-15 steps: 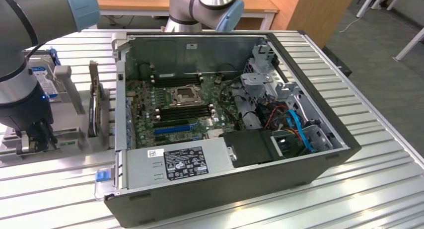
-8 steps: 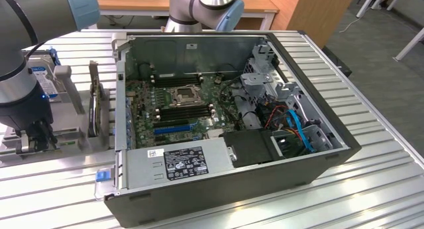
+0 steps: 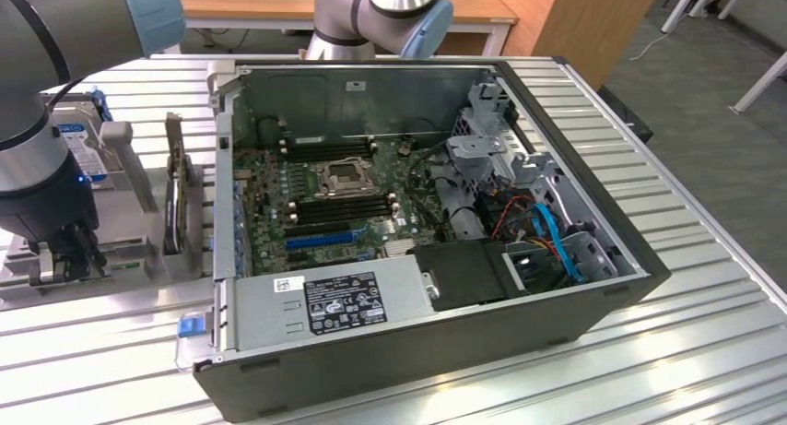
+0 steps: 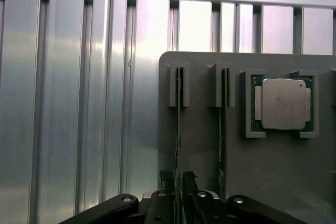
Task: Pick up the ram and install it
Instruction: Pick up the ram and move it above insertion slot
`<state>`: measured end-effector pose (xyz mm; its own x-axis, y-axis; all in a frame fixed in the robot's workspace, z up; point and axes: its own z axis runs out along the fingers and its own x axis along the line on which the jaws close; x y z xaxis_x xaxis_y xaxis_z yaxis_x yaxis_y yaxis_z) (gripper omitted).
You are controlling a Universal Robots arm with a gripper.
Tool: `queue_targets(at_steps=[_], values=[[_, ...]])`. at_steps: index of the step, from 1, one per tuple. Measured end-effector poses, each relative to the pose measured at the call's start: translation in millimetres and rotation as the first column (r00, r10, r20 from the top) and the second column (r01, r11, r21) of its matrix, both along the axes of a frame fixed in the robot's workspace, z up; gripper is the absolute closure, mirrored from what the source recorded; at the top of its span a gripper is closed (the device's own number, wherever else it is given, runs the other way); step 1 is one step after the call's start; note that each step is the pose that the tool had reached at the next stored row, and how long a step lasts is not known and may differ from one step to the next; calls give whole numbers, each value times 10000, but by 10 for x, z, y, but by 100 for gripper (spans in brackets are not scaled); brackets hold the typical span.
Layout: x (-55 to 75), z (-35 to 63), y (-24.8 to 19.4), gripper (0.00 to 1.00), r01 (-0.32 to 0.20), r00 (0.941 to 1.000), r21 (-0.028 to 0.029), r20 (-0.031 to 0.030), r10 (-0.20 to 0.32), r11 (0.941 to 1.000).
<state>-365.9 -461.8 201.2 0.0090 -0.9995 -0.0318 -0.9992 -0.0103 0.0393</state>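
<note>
The ram (image 4: 179, 129) is a thin green stick standing on edge in a slot of the grey holder (image 4: 202, 77). My gripper (image 4: 178, 184) sits at the stick's near end. One black fingertip (image 4: 167, 182) lies against each face of the stick, and the jaws are shut on it. The stick still rests in its slot. In the exterior view the gripper (image 3: 68, 259) reaches down onto the holder (image 3: 123, 259), on the exterior view's left of the open computer case (image 3: 615, 287). The black memory slots (image 3: 345, 208) lie beside the CPU socket on the motherboard.
A second stick (image 4: 223, 129) stands in the neighbouring slot, and a square silver CPU (image 4: 283, 103) lies in a pocket beyond it. An upright expansion card (image 3: 179, 194) and a hard drive (image 3: 80, 148) stand near the holder. The table is ribbed aluminium (image 4: 79, 103).
</note>
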Motion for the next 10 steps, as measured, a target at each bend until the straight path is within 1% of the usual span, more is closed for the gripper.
queue_targets(at_steps=[3,4,5,10], values=[[0,0,0,80,0,10000,0,0,0,10000],[0,0,0,87,0,10000,2,-1,0,10000],[0,0,0,89,0,10000,1,0,0,10000],[0,0,0,89,0,10000,1,0,0,10000]])
